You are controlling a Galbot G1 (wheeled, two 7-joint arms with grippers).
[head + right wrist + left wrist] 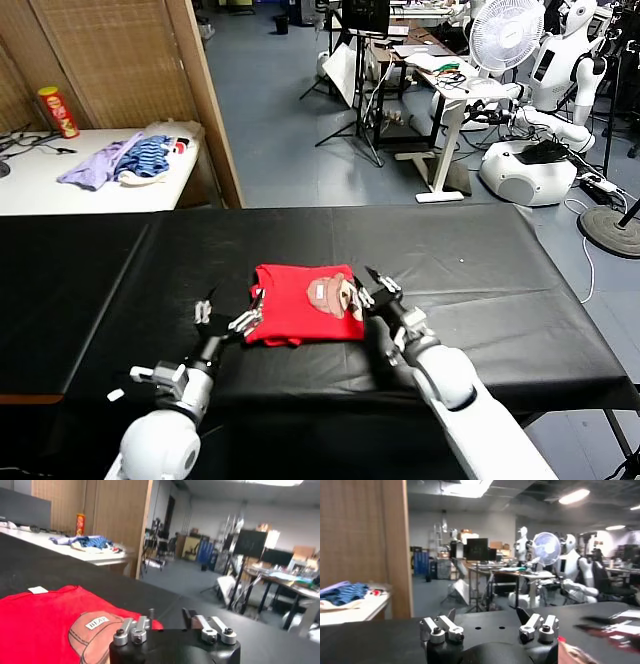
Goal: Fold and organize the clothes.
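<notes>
We see a long table covered in a matte black cloth [480, 270] filling most of the head view, and at its middle lies the folded bright red short-sleeved T-shirt of soft fabric [295, 305], a flat, roughly rectangular bundle with a brownish cartoon print [335, 295] facing up on its 3 o'clock half. In the right wrist view we make out a small white neck label [37, 589] at the shirt's far edge. At about 10 o'clock from the shirt, well apart, a white side table [90, 185] carries a loose pile of lilac and blue-striped garments [125, 160] and a red and yellow cylindrical snack can [58, 110]. The left gripper [228, 318] sits at the shirt's 9 o'clock edge, low over the cloth, its fingers spread wide; one fingertip looks to be at the shirt's edge, but we cannot tell whether it touches. The right gripper [377, 287] sits at the shirt's 3 o'clock edge, just beside the print, with its fingers parted by a moderate gap and no fabric between them. In both wrist views the fingers show a clear gap with no fabric in it.
</notes>
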